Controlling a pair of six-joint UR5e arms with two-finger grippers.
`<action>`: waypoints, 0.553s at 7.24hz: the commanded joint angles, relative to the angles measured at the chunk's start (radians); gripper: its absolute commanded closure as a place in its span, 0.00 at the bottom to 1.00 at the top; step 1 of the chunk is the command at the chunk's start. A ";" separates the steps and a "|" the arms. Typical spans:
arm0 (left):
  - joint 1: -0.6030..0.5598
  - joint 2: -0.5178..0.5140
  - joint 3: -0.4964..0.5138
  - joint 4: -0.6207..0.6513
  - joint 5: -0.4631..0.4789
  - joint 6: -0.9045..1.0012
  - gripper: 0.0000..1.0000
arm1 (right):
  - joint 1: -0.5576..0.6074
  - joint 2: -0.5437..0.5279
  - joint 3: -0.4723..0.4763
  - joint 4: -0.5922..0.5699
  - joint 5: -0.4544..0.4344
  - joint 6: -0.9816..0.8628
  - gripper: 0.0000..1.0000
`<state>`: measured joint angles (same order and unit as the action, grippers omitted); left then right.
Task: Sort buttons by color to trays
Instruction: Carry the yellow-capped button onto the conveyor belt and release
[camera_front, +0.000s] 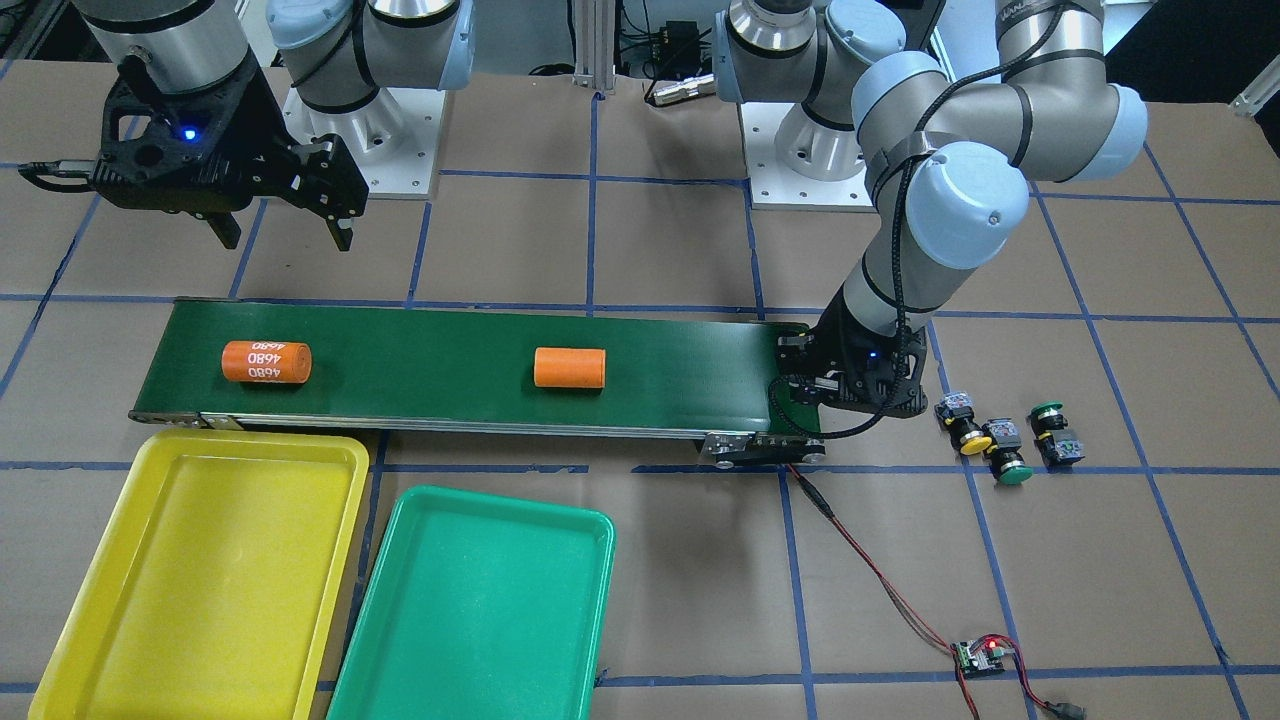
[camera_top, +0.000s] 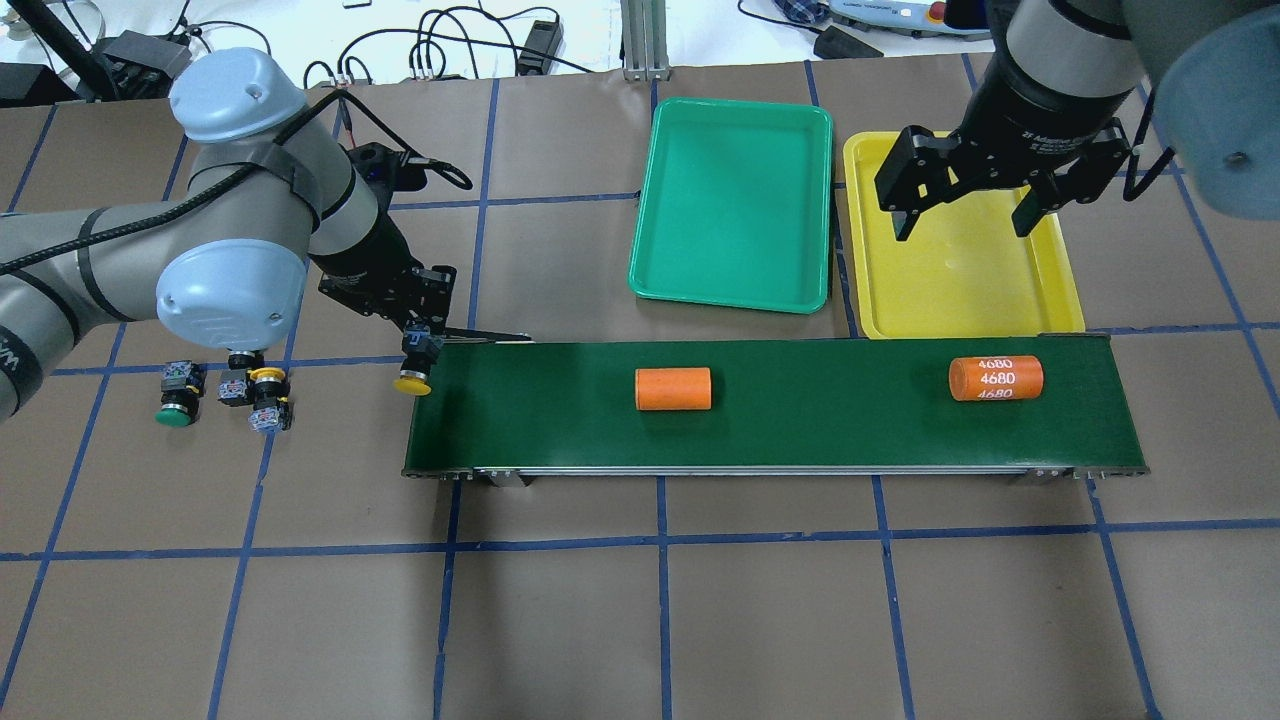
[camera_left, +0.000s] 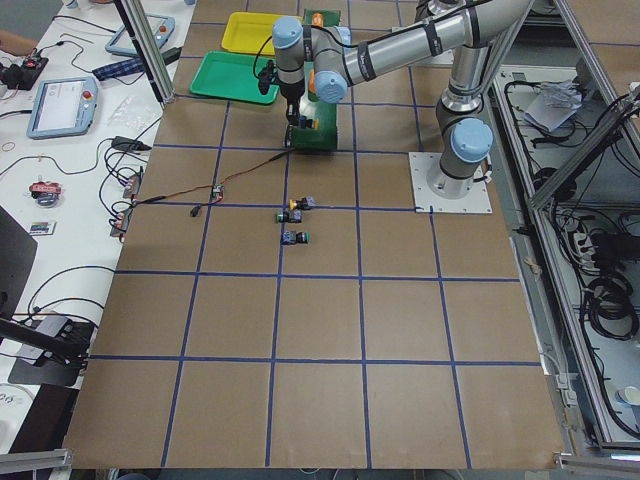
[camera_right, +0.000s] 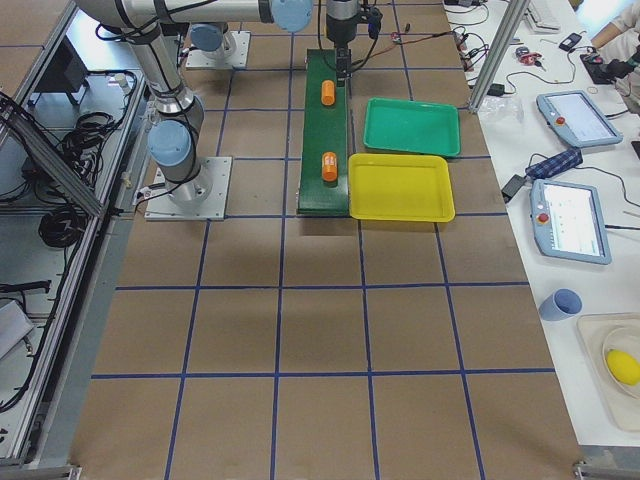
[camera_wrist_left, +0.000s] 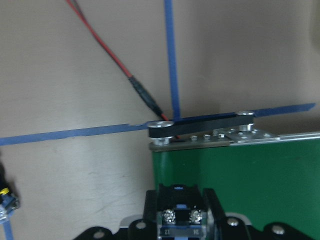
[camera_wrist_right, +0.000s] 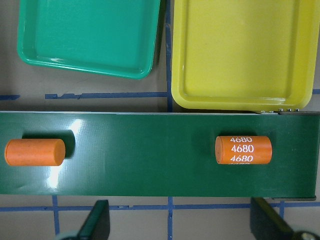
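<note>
My left gripper is shut on a yellow-capped button and holds it at the left end of the conveyor belt. Its switch block shows between the fingers in the left wrist view. Three more buttons lie on the table beside that arm: a yellow one and two green ones. My right gripper is open and empty high above the conveyor belt. The green tray lies next to the yellow one. Both trays hold nothing.
The long dark-green conveyor belt runs across the table in front of the trays. Two orange cylinders lie on it. A red wire runs from the belt's end to a small circuit board.
</note>
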<state>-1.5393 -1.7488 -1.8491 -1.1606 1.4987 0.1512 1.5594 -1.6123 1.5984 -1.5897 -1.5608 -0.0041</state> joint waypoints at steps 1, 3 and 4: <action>-0.012 -0.027 -0.013 -0.002 0.000 -0.016 1.00 | 0.001 0.002 0.000 -0.001 0.005 0.003 0.00; -0.015 -0.040 -0.028 0.005 -0.002 -0.009 1.00 | 0.002 0.000 0.000 -0.001 0.007 0.001 0.00; -0.013 -0.041 -0.028 0.006 -0.002 -0.007 0.55 | 0.002 0.000 0.000 -0.001 0.007 -0.002 0.00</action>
<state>-1.5522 -1.7855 -1.8743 -1.1571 1.4973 0.1422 1.5607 -1.6117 1.5984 -1.5907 -1.5546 -0.0036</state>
